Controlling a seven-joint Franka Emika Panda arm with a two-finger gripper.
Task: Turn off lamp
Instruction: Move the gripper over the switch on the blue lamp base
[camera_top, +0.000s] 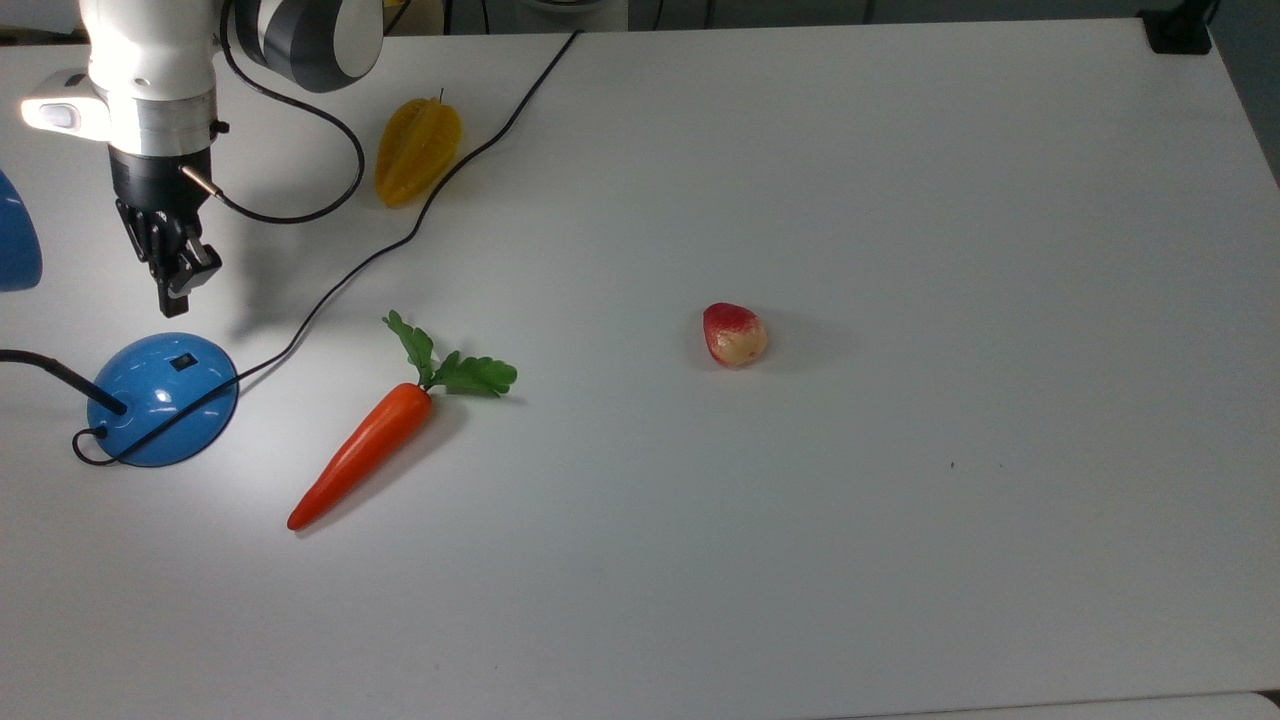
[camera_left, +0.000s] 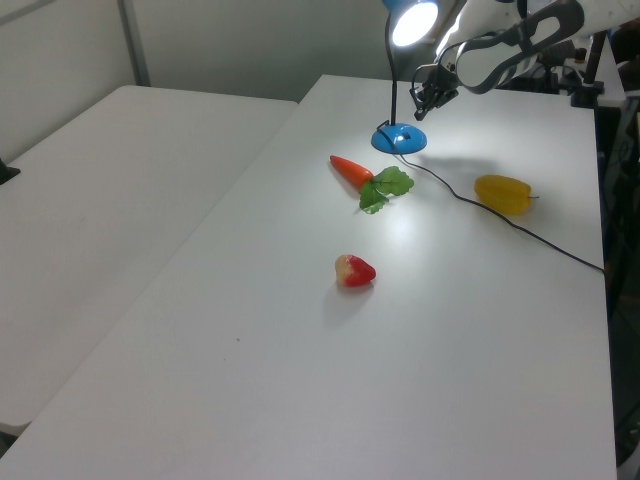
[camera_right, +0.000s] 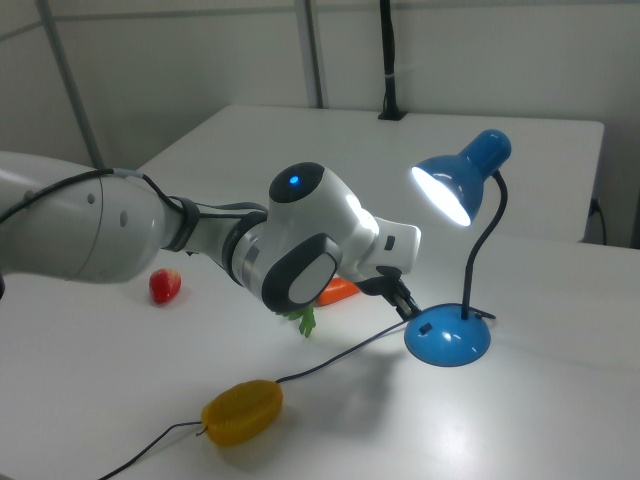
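While its bulb glows under the blue shade, the glossy blue desk lamp (camera_top: 155, 398) stands at the top view's far left on the white table (camera_top: 800, 550), its round dome base carrying a small black rocker switch (camera_top: 182, 362) on the upper slope and a thin black cord (camera_top: 400, 240) that trails away toward the table's far edge. Just above the base in the top view hangs the black two-finger hand (camera_top: 170, 300), pointing down at the dome with its fingers drawn close together and nothing between them; the tip is near the switch but apart from it. In the right view the hand (camera_right: 408, 309) sits just beside the base's left flank, close to the switch, with the lit shade above and to the right.

Right of the hand in the top view lies a yellow ribbed plastic starfruit (camera_top: 416, 150), just beside the cord. Below it rests an orange plastic carrot with green leaves (camera_top: 365, 450), near the lamp base. Farther right, well apart from the rest, sits a small red-and-cream plastic strawberry (camera_top: 734, 335).
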